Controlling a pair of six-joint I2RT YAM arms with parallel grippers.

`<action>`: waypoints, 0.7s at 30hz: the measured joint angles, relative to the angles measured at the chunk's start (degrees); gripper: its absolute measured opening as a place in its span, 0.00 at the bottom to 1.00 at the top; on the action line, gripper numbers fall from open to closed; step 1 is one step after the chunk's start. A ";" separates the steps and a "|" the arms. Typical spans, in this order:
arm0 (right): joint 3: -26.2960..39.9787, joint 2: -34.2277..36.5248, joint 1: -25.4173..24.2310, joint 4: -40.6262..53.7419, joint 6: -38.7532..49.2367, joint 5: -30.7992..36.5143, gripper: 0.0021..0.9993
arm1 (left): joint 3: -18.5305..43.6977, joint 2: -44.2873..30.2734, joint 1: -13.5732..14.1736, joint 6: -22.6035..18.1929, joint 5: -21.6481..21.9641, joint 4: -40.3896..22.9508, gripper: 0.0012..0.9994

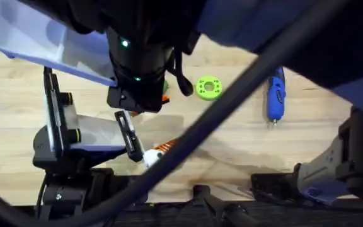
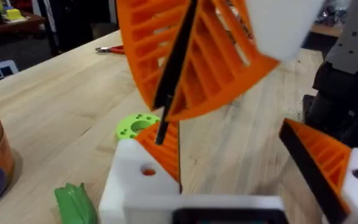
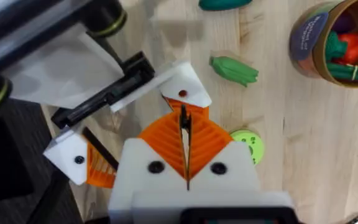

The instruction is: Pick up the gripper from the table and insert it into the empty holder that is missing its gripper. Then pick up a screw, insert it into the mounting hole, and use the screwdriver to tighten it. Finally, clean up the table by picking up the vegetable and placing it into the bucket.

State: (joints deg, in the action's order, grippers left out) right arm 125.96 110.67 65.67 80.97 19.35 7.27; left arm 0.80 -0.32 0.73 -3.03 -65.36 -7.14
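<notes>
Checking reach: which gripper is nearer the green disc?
Right, narrowly. The right gripper hangs over the left gripper's disc-side finger, beside the green disc; the left gripper's middle lies farther off.

The overhead camera looks down on the table [image 1: 55,101], an arm close beneath it looming dark above the green disc [image 1: 208,87]. The left wrist camera looks low along the tabletop, the green disc [image 2: 135,126] just beyond its fingers. The right wrist camera looks steeply down, near the same disc [image 3: 248,145]; all three share it
</notes>
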 joint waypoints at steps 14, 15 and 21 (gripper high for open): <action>0.01 0.85 0.00 -0.04 0.02 0.02 0.00 | 0.00 0.02 0.00 0.00 0.00 0.00 0.99; 0.01 0.85 0.02 -0.04 0.02 0.02 0.00 | 0.00 0.01 0.00 0.00 0.00 0.00 0.99; 0.01 1.48 0.02 -0.17 0.20 0.00 0.00 | 0.00 0.02 0.00 0.00 0.00 0.00 0.99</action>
State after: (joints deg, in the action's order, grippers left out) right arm 125.97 112.16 65.69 80.79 19.55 7.27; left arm 0.80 -0.30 0.73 -3.03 -65.36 -7.14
